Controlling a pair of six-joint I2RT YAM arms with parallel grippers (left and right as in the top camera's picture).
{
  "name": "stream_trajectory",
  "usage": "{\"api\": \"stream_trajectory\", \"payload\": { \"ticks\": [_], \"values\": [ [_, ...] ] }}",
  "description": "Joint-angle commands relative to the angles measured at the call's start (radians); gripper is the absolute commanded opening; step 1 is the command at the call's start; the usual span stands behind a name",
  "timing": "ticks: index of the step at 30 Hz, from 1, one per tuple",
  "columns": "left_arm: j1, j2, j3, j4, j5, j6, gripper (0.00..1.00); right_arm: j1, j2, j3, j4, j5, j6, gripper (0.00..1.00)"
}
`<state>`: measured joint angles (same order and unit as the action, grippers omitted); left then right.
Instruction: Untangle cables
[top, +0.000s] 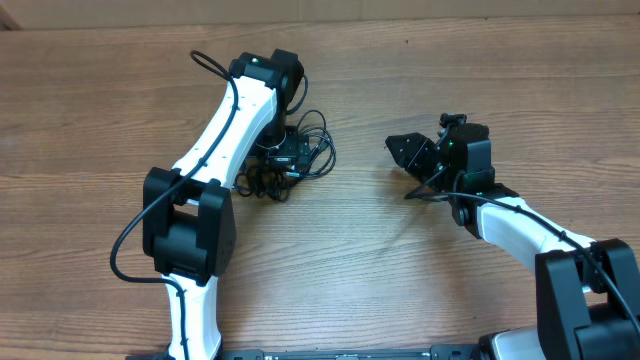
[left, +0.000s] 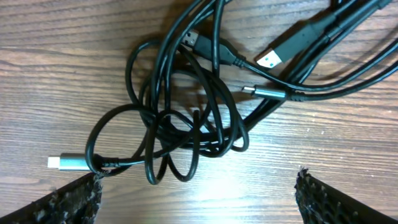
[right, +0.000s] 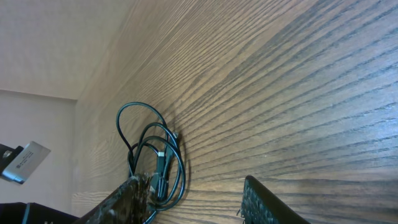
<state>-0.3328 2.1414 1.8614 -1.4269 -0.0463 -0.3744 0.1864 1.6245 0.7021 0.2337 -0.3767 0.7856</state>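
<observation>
Left gripper (left: 198, 180) hovering wide apart above cables (left: 186, 124); right gripper (right: 194, 183) also apart. I'm risking clamping several together, cinching them tighter.

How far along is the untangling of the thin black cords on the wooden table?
Done: nothing visible; the thin black cords lie in one knotted bundle. In hand: the left gripper hangs wide open over them; the right gripper stands open, apart. Left: separating every cord.

Tangled black cables (left: 217, 53) lie on wooden table (top: 400, 280).
</observation>
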Motion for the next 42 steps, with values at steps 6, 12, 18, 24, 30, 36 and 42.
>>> {"api": "stream_trajectory", "payload": {
  "ticks": [6,12,18,24,30,36,42],
  "values": [
    [-0.022,-0.021,-0.098,0.063,-0.031,-0.015,0.91,0.003,0.005,0.026,0.004,0.009,-0.001,0.48],
    [-0.039,-0.021,-0.167,0.146,-0.031,-0.016,0.85,0.003,0.005,0.026,0.004,0.009,-0.001,0.49],
    [-0.041,-0.021,-0.173,0.157,-0.027,-0.034,0.47,0.003,0.005,0.026,0.004,0.009,-0.001,0.48],
    [-0.042,-0.021,-0.176,0.176,-0.008,-0.043,0.54,0.003,0.005,0.026,0.004,0.009,-0.001,0.49],
    [-0.042,-0.021,-0.220,0.229,-0.004,-0.098,0.58,0.003,0.005,0.026,0.004,0.009,-0.001,0.48],
    [-0.042,-0.021,-0.283,0.288,0.014,-0.098,0.39,0.003,0.005,0.026,0.004,0.009,-0.001,0.49],
    [-0.039,-0.021,-0.268,0.282,0.042,-0.089,0.04,0.003,0.005,0.026,0.004,0.009,-0.001,0.48]
  ]
}}
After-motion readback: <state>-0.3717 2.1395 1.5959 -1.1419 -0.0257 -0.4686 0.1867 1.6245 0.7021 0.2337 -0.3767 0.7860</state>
